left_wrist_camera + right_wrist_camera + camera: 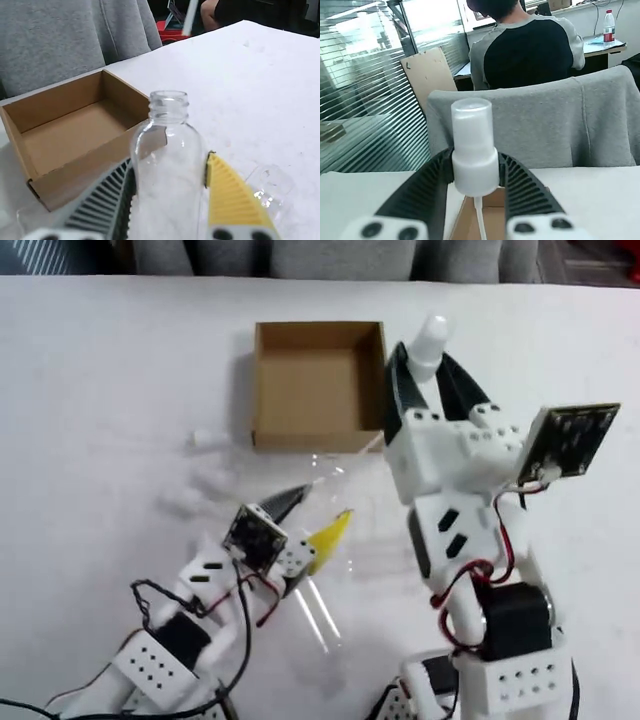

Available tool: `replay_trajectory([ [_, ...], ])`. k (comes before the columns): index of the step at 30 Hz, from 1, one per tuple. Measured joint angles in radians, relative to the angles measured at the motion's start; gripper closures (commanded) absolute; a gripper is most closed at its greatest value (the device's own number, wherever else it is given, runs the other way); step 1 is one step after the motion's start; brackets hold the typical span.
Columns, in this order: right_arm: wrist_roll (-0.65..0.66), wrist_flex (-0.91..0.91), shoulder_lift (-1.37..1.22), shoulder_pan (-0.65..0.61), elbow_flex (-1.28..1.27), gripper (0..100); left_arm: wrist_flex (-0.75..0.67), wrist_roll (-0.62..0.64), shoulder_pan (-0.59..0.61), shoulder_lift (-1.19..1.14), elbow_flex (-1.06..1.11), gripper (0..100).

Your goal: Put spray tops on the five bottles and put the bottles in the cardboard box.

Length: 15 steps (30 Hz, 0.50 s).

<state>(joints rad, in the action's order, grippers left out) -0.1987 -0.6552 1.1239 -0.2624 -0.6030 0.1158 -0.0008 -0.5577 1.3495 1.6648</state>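
Note:
My left gripper [170, 195] is shut on a clear bottle [167, 165] with an open neck, held between a grey finger and a yellow finger [232, 200]. In the high view that gripper [315, 515] sits just in front of the cardboard box [318, 385], which is empty. My right gripper [476, 175] is shut on a white spray top [474, 150], its thin tube hanging down. From above, the right gripper [430, 375] holds the spray top [430, 340] to the right of the box. Another clear bottle [270, 185] lies on the table beside the held one.
Small white spray tops [205, 440] lie on the table left of the box, with more pale pieces [190, 495] nearer the left arm. Thin bright glints show between the arms. A grey chair back [540, 120] stands beyond the table.

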Motion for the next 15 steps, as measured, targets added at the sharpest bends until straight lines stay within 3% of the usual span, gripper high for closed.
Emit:
replay_trajectory([
  [8,0.017,0.155,-0.023,0.0,-0.118,98.2,0.006,0.0,0.0,0.0,0.0,96],
  [15,0.017,0.172,-0.048,-0.037,-0.123,98.2,0.028,0.0,0.0,0.0,0.0,96],
])
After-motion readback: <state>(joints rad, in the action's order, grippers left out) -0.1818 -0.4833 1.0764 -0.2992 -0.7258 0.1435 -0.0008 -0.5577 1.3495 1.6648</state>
